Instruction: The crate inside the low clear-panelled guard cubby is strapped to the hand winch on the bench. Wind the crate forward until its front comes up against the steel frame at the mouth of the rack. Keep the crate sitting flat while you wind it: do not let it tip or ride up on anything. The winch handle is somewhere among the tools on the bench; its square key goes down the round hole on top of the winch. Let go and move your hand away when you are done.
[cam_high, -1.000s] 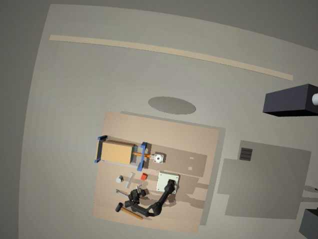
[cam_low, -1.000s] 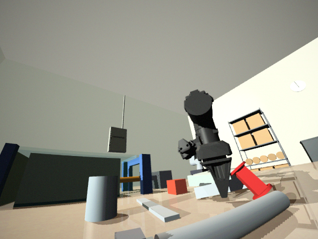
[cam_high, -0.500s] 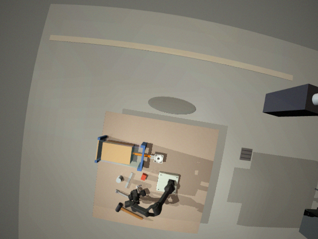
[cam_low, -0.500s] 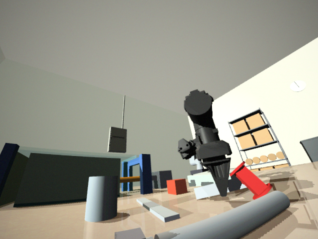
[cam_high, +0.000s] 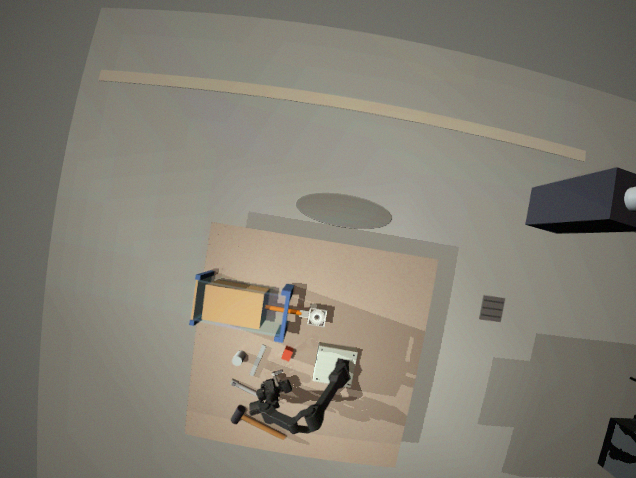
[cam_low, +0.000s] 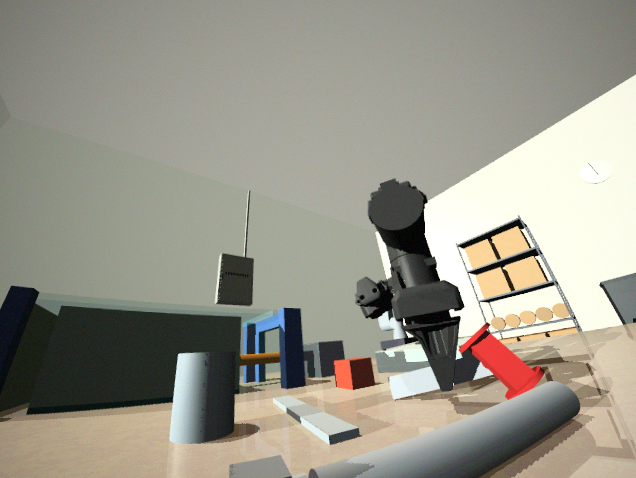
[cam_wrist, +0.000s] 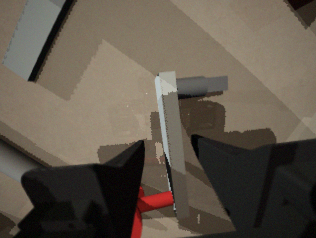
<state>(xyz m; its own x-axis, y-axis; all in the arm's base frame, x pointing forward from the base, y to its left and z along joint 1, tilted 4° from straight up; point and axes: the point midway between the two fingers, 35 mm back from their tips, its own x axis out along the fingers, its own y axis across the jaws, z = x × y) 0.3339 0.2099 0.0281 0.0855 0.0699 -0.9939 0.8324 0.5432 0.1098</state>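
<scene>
Crate (cam_high: 234, 305) (cam_low: 149, 359): 1 pc., flat in cubby nr. tabletop's (cam_high: 329, 256) (cam_low: 113, 436) (cam_wrist: 125, 100) L edge, top view. Claw (cam_high: 278, 379) (cam_low: 446, 388) (cam_wrist: 167, 141): 1 pc., fingers apart, astride winch hdl. (cam_low: 419, 381) (cam_wrist: 171, 115), nearer btm. edge than top.

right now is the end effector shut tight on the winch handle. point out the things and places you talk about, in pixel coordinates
No, the wrist view shows bare gaps between the handle's flat bar (cam_wrist: 172, 130) and both fingers.

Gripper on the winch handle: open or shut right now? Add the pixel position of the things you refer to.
Open, partway: in the wrist view, bare gaps separate both fingertips of the gripper (cam_low: 446, 388) (cam_wrist: 169, 140) from the winch handle's flat bar (cam_low: 419, 384) (cam_wrist: 172, 125) between them.
</scene>
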